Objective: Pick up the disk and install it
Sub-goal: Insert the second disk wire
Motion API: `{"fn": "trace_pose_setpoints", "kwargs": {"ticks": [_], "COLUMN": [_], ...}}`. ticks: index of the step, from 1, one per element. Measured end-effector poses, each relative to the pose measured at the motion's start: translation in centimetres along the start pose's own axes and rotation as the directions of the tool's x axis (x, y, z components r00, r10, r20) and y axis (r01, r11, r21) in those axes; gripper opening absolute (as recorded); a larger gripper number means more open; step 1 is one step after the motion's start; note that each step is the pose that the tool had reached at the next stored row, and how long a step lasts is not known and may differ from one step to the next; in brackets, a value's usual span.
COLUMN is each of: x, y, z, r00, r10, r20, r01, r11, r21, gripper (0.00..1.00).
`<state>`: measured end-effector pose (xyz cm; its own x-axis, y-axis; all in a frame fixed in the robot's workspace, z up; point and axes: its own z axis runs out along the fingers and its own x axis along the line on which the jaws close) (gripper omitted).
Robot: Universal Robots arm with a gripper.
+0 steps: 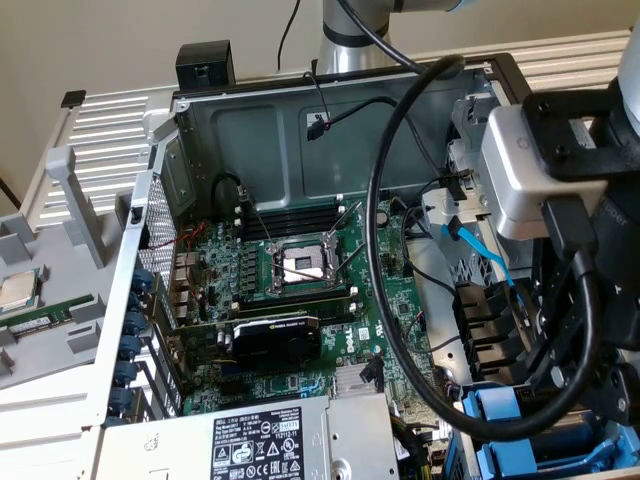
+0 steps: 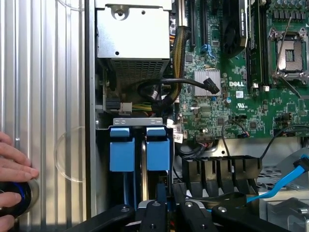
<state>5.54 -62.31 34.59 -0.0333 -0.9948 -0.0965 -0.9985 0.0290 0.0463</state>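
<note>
Across the open case (image 1: 190, 130), the motherboard (image 1: 300, 290) lies flat, with the power supply (image 1: 260, 440) at one end and the drive bay (image 2: 140, 159) just beside it. Within that bay the disk (image 2: 143, 164) stands on edge between its blue carrier (image 2: 122, 150) tabs, directly under the gripper (image 2: 161, 212), whose jaws look nearly closed about the disk's top edge; a firm hold cannot be confirmed. I judge the disk dense, rigid and shock-sensitive, its metal faces slippery, so the carrier's plastic sides are the safer hold. Black cables (image 2: 169, 87) and a blue cable (image 2: 277, 188) crowd the bay. A hand (image 2: 12, 166) rests on a knob (image 2: 17, 198) outside the case.
</note>
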Motion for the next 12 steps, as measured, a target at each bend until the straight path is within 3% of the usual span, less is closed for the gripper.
{"fn": "trace_pose_setpoints", "kwargs": {"ticks": [12], "x": [0.14], "y": [-0.06], "z": [0.07], "r00": [1.0000], "r10": [0.000], "r20": [0.0040], "r01": [0.000], "r11": [1.0000], "r21": [0.0001], "gripper": [0.16]}}
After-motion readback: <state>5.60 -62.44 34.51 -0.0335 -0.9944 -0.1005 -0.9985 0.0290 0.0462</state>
